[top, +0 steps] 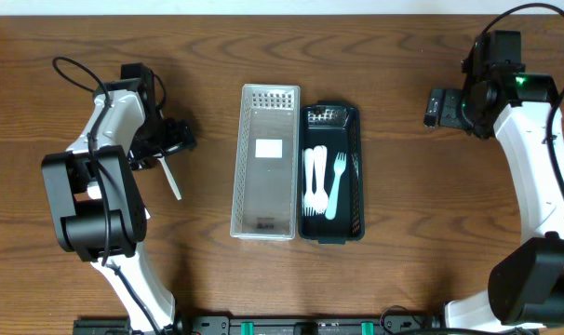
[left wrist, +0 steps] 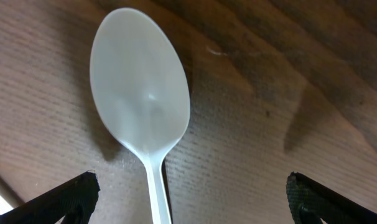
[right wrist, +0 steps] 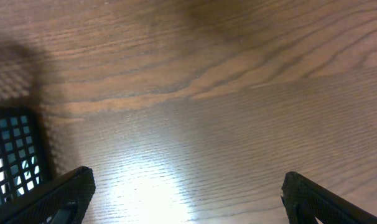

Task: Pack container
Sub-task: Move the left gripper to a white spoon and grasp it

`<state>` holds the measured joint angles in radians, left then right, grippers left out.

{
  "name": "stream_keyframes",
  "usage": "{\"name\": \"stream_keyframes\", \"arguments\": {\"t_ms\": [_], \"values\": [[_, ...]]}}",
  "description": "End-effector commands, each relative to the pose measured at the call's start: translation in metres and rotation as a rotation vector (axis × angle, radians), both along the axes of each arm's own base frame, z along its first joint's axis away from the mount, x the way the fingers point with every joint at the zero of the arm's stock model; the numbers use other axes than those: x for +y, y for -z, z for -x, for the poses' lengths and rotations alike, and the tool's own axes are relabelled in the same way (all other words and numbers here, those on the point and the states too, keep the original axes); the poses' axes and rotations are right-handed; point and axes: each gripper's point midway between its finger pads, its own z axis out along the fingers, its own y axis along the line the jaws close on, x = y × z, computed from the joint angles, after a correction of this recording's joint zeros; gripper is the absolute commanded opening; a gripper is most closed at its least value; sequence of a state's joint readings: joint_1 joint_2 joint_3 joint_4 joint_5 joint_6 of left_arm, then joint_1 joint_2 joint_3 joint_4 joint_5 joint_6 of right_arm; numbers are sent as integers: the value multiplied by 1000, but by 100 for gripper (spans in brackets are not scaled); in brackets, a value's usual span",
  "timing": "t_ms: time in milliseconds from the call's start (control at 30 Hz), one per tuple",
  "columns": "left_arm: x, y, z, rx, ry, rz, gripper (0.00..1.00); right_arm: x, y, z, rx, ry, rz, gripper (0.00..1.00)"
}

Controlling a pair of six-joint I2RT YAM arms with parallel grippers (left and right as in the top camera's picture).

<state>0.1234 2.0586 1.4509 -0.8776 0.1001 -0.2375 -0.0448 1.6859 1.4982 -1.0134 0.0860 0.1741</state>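
A white plastic spoon (left wrist: 140, 93) lies on the wooden table, bowl up, its handle running down between my left gripper's fingers (left wrist: 191, 182). The left gripper is open with its fingers wide on either side of the handle, not touching it. From overhead the spoon (top: 173, 179) lies left of a clear slotted container (top: 265, 223), with the left gripper (top: 175, 140) just above it. A dark teal container (top: 359, 177) beside the clear one holds white and pale blue plastic forks (top: 323, 183). My right gripper (right wrist: 188, 179) is open and empty over bare table, right of the containers (top: 433, 109).
The clear container holds only a white label on its floor (top: 268, 147). The dark container's grid corner (right wrist: 14, 155) shows at the left edge of the right wrist view. Both arm bases stand at the table's front corners.
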Motion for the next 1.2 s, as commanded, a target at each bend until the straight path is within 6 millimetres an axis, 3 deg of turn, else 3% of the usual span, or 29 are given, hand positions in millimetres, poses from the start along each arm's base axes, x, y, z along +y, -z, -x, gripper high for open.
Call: {"name": "stream_keyframes", "arguments": {"t_ms": [0,433,467,600,800,1033,1167], "values": [[-1,11,5,23,5,8,98,-1,0,0,1,-12,9,99],[-1,22,11,44,5,11,98,-1,0,0,3,-13,9,99],[-1,22,11,45,5,11,94,-1,0,0,3,-13,9,99],[-1,22,12,47,5,11,65,-1,0,0,3,-13,9,99],[-2,22,14,56,5,12,52,-1,0,0,3,-16,10,99],[-2,22,15,60,5,12,26,-1,0,0,3,-18,11,99],[-2,22,15,60,5,12,19,-1,0,0,4,-29,16,99]]}}
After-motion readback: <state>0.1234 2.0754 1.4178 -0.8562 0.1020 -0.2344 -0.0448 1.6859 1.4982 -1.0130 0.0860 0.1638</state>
